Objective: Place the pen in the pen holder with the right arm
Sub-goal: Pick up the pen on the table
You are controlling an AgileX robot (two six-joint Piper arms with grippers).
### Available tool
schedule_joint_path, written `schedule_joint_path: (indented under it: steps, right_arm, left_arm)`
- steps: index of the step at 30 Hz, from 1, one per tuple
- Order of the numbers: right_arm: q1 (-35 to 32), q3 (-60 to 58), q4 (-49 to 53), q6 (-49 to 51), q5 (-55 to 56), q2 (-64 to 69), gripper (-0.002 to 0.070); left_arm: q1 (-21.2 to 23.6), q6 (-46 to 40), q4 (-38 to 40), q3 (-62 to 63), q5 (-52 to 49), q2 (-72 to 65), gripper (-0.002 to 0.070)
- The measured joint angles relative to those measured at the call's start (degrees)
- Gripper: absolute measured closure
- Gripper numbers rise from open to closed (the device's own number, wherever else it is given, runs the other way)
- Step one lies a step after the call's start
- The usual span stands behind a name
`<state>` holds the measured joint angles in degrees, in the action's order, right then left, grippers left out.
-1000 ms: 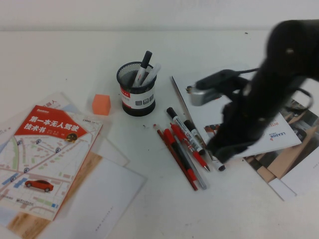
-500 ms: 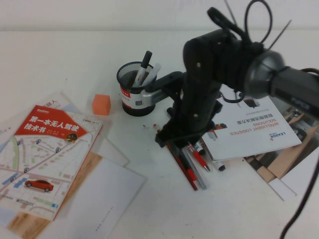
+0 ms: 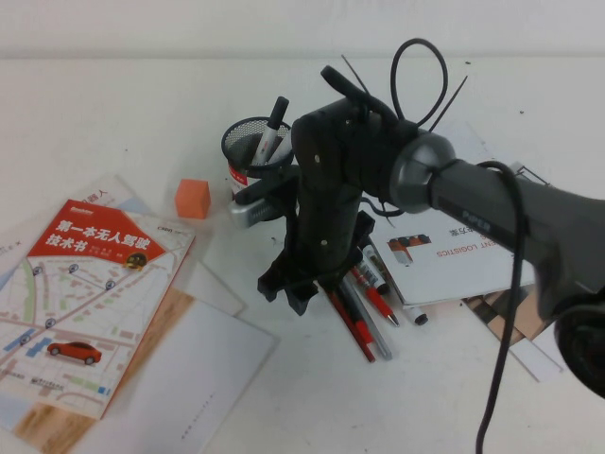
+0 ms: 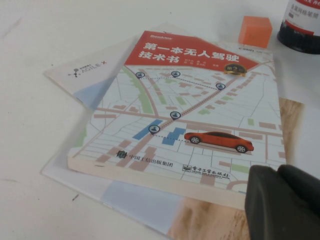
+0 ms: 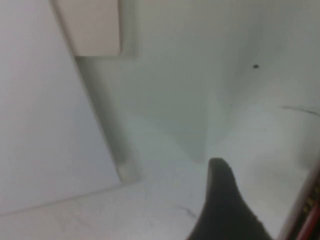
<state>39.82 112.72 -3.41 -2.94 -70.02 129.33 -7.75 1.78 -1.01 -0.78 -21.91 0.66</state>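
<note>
Several red and black pens (image 3: 367, 305) lie in a loose pile on the white table, right of centre. The black mesh pen holder (image 3: 248, 144) stands behind them with markers in it, partly hidden by my right arm. My right gripper (image 3: 285, 293) is low over the table at the left edge of the pile, open and empty. In the right wrist view one dark finger (image 5: 220, 200) shows over bare table, with a red pen (image 5: 311, 215) at the edge. My left gripper (image 4: 282, 205) is shut and empty near the map book (image 4: 190, 105).
An orange cube (image 3: 192, 199) sits left of the holder and also shows in the left wrist view (image 4: 255, 31). The map book (image 3: 90, 284) lies on loose papers at the left. A brochure (image 3: 454, 251) and more papers lie right of the pens.
My right arm has swung left from over the brochure, across the pens. Its gripper has come down to the left edge of the pile. The pens have not moved.
</note>
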Motion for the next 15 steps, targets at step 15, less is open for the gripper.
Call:
schedule_joint_path:
  steps: [15]
  right_arm:
    - [0.13,0.72,3.41,2.12,-0.13,1.25,0.0323]
  left_arm:
    - [0.0,0.0,0.0,0.0,0.0,0.0,0.0676]
